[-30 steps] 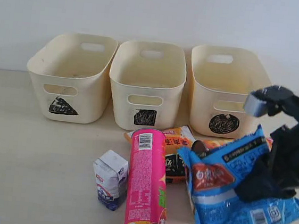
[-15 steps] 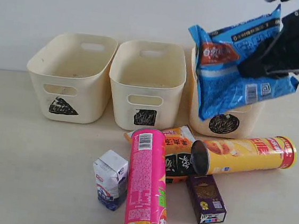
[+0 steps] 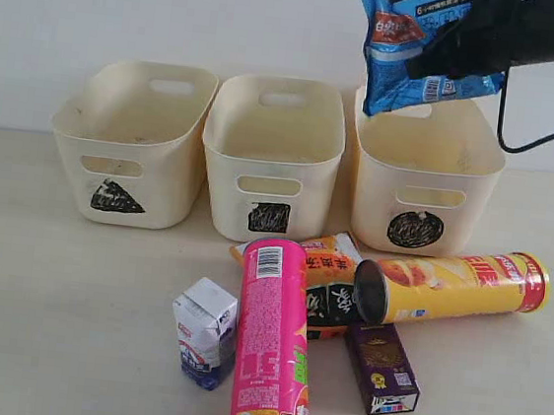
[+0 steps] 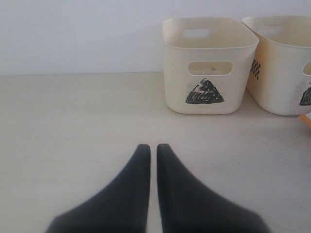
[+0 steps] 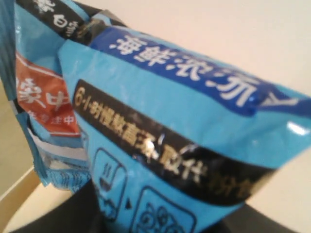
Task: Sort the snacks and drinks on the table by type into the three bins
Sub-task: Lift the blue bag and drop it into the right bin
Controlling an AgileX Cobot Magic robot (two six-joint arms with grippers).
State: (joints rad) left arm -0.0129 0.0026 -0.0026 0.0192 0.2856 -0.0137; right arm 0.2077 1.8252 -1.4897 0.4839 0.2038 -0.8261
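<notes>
My right gripper [image 3: 469, 47] is shut on the blue-white snack bag [image 3: 405, 45] and holds it in the air over the circle bin [image 3: 466, 219]. That bag [image 5: 160, 121] fills the right wrist view and hides the fingers. The triangle bin [image 3: 165, 184] and square bin [image 3: 221, 197] stand to its left. On the table lie a pink tube [image 3: 270, 351], a yellow tube [image 3: 457, 284], an orange-black bag [image 3: 322, 268], a white-blue carton [image 3: 201, 343] and a purple box [image 3: 382, 369]. My left gripper [image 4: 153, 148] is shut and empty above bare table, facing the triangle bin [image 4: 209, 68].
A pale wall runs behind the three bins. A black cable [image 3: 537, 136] hangs from the right arm beside the circle bin. In the left wrist view the square bin [image 4: 279, 77] stands next to the triangle bin.
The right gripper lifted the blue-white bag from the table front up and back to above the circle bin, uncovering the yellow tube and purple box. The left gripper stayed shut.
</notes>
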